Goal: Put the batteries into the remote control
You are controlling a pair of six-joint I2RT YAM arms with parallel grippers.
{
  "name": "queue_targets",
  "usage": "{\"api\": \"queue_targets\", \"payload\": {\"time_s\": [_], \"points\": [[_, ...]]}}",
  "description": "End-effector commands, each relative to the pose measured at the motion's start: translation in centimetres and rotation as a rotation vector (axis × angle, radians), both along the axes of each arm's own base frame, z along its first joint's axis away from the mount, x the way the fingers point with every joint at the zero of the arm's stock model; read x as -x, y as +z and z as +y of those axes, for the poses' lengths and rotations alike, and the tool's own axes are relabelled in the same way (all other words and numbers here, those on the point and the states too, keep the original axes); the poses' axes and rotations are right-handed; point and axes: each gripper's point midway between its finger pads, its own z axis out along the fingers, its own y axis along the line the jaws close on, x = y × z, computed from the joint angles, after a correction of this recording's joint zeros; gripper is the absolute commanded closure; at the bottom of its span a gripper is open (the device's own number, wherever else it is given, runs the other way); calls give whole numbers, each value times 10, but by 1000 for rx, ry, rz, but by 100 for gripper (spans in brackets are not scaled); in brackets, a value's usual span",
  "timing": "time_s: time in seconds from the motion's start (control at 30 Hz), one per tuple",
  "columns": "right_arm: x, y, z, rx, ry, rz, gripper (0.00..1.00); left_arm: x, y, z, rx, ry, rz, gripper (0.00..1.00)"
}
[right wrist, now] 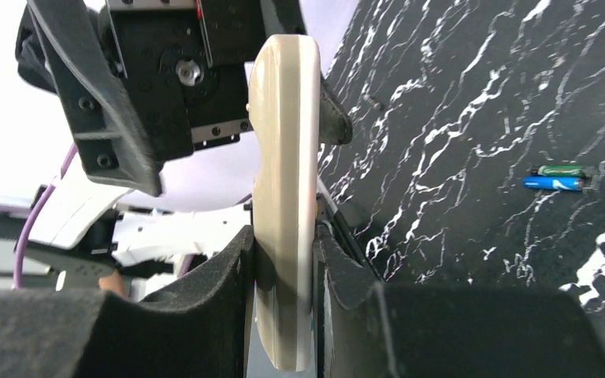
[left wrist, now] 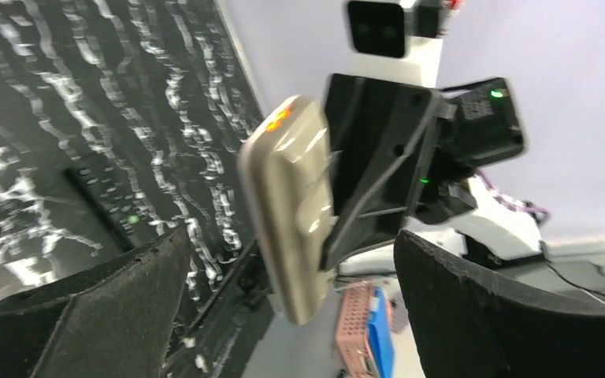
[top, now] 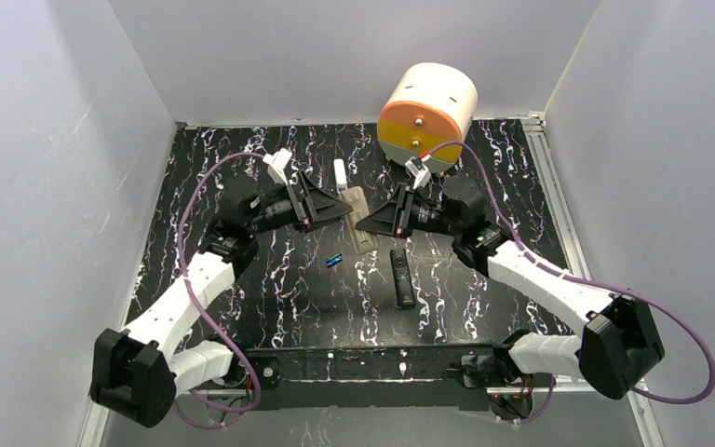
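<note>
Right wrist: two batteries point(right wrist: 555, 183), one remote control point(right wrist: 285, 197).

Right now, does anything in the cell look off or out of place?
Nothing is spilled or visibly damaged. One thing stands out: the remote control is clamped at one end in the right gripper, with the open left gripper straddling it, while both batteries lie loose on the table, apart from it and not yet loaded.

The greyish-tan rounded plastic remote control point(right wrist: 283, 197) looks smooth and faintly glossy, the black foam pads point(right wrist: 165, 323) lining the jaws matt and coarse, the tiny blue battery point(right wrist: 553, 183) metallic-shiny, the black white-veined marble-look bench point(top: 289, 298) softly sheened.
</note>
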Motion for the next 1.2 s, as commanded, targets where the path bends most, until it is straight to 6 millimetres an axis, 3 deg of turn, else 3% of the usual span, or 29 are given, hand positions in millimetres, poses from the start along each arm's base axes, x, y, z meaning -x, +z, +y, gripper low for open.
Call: {"api": "queue_targets", "payload": {"time_s": [0.0,0.17,0.27,0.4,0.5,0.67,0.87,1.17], "points": [[-18,8,-14,56,-145,-65,99,-5,-38,29,-247,142,-4,2],[-45,-39,-44,348,-313,-25,99,-5,-65,75,-494,329,10,1],[-69,-65,-78,566,-436,-25,99,-2,-74,95,-553,412,1,2],[-101,-93,-145,952,-622,-79,99,3,-78,101,-566,422,-20,2],[-114,-113,-196,1237,-709,-95,99,7,-82,102,-585,408,-26,2],[-118,-140,-249,1617,-736,-103,99,12,-87,101,-609,366,-34,1],[-117,-172,-279,1975,-677,-41,99,14,-94,102,-629,355,-30,1],[-122,-212,-273,2051,-541,-4,98,14,-98,107,-667,358,-39,2]]}}
